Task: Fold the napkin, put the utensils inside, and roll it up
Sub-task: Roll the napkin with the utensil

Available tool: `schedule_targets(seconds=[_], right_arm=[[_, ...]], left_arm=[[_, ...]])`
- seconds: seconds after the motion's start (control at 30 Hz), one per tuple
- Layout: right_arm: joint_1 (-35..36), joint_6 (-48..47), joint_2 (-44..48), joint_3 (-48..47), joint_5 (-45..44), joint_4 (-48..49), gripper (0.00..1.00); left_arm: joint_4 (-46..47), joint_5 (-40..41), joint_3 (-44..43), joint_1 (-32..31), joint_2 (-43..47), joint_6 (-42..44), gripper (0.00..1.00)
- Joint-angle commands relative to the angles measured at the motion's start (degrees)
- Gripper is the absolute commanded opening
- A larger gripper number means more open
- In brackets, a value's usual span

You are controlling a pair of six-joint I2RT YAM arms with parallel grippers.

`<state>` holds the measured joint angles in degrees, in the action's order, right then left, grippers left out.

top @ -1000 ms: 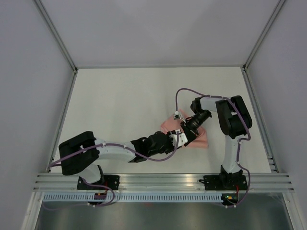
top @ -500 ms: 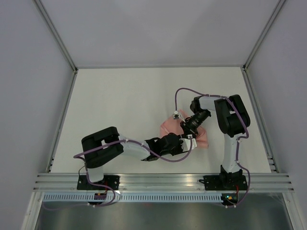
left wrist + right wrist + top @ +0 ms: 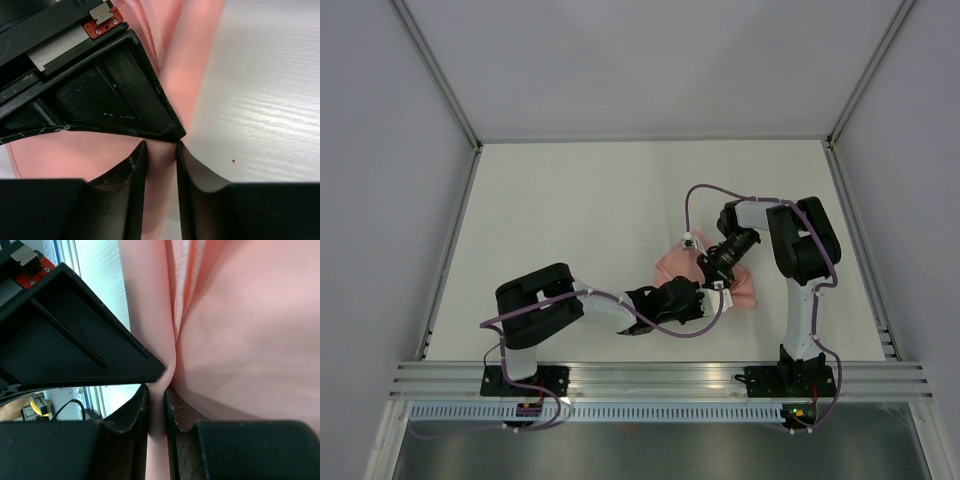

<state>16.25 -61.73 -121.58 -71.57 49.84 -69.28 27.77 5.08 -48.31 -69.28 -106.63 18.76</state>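
Right gripper (image 3: pixel 156 390): clamped narrow on a raised fold of the napkin (image 3: pixel 240 340), with the cloth pinched flat between both fingertips.
Left gripper (image 3: pixel 160 145): set narrow, with a strip of pink cloth showing in the gap. Cannot tell whether that strip is pressed by the fingers or merely lies beneath them.

Table (image 3: pixel 570 220): white, enclosed by pale walls at the left, right and far sides.
Left arm (image 3: pixel 590 312): stretched low across the near part of the table toward the right, ending at the napkin.
Right arm (image 3: pixel 800 250): raised from its base, then bent down and leftward to the same spot. Tips of the two grippers just beside each other, nose to nose over the cloth.

Napkin: salmon-pink, lying bunched on the table right of centre, close to the right arm. Partly hidden under both grippers and gathered into long creases.
Purple cable (image 3: pixel 692 200): looped above the right wrist.
Red plate (image 3: pixel 102 21): small, with screws, fixed on the right gripper's body.
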Motion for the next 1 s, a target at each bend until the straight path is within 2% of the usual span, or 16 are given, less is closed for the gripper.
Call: schedule_targets(seconds=[0.0, 0.23, 0.33, 0.57, 0.67, 0.97], right_arm=[[0.01, -3.22, -1.99, -0.5, -5.37, 7.22, 0.19], [-0.08, -1.46, -0.94, -0.32, -5.64, 8.54, 0.2], [-0.08, -0.32, 0.11, -0.67, -5.81, 8.98, 0.24], [-0.34, 3.55, 5.12, -1.82, -7.22, 10.56, 0.48], [-0.87, 4.87, 6.96, -2.69, -7.39, 10.83, 0.53], [-4.29, 12.6, 13.91, -2.87, -9.5, 17.42, 0.59]], left_arm=[[-2.19, -4.81, -1.08, 0.37, -3.23, -1.8, 0.28], [-4.04, -8.59, -1.17, 1.25, -4.81, -4.08, 0.08], [-5.88, -10.44, -1.61, 1.77, -5.25, -4.88, 0.02], [-10.89, -15.71, -3.8, 3.79, -6.84, -6.11, 0.02], [-12.12, -17.55, -4.33, 4.67, -7.19, -6.72, 0.02], [-19.68, -23.79, -7.93, 8.27, -8.95, -9.09, 0.02]])
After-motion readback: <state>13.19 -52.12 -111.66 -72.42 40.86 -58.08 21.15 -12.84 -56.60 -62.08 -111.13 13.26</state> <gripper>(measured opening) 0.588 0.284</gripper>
